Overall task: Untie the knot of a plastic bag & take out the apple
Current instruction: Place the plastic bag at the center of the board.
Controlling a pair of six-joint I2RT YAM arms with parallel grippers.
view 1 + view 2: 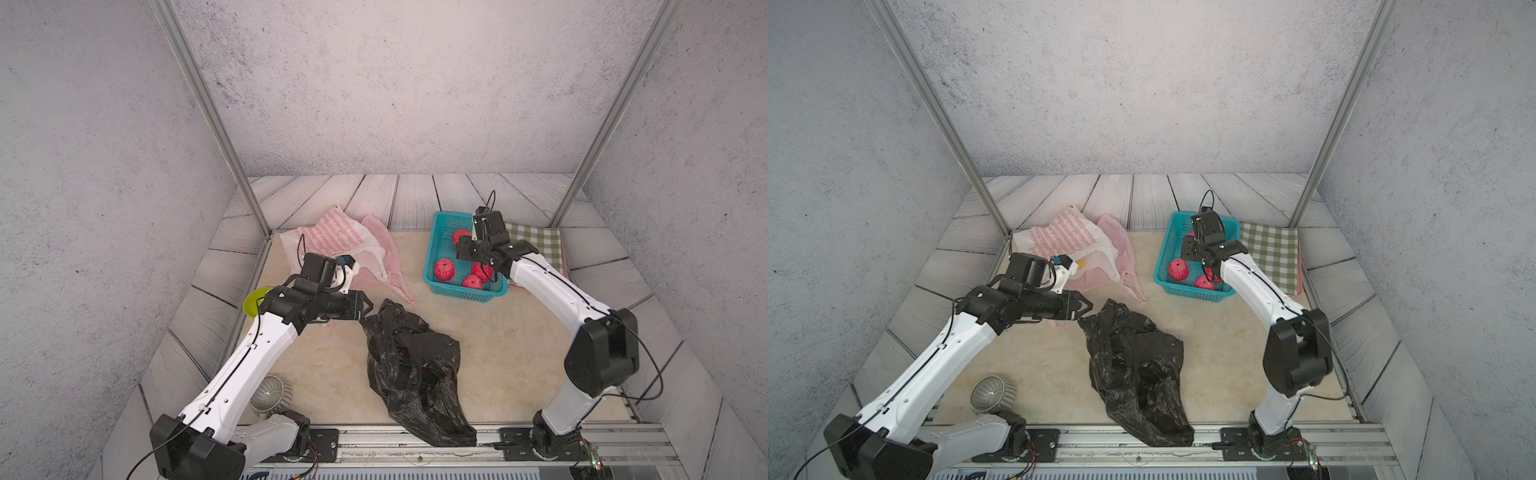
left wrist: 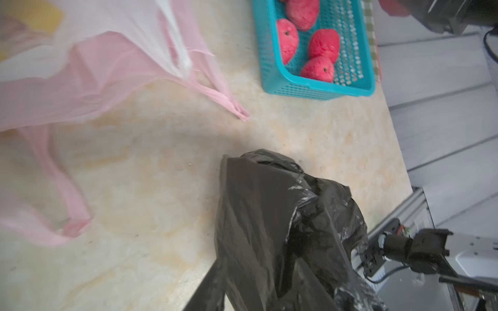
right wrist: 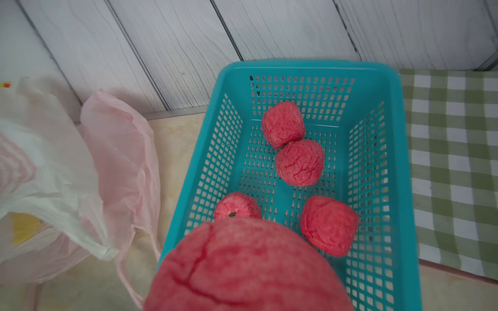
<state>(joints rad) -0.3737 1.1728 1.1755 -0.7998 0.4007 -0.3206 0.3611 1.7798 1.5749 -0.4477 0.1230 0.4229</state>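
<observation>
Grey rough walls all round, plank-print surround, beige stone-look tabletop in the middle. Mid-table: black bag, slack and crumpled, long axis from the table's near edge up toward the left, upper corner just by the left gripper. No knot to be made out on it. Back left: white printed bag and pink bag, both limp. Back right: teal basket, long axis front to back, green checked cloth just beside, on its outer side.

Over the basket: right gripper, jaws clamped round apple. Fingers out of frame in the right wrist view; grip judged from fruit hanging close under the lens, clear of the mesh floor. Task's thing out of the bag already, held above the basket's near end, overlapping the near rim in that wrist view. Below, four more apples loose on the basket floor.

Key relation for the next move: free floor straight down and slightly further in from the held fruit. Probably needs a small push inward before letting go; otherwise risks landing on the rim or a neighbour. Nearer by far: right gripper; left one well apart from the basket. Left jaws: some gap in both top views, tips lost against black film, so cannot tell whether spread or nipping it.
</observation>
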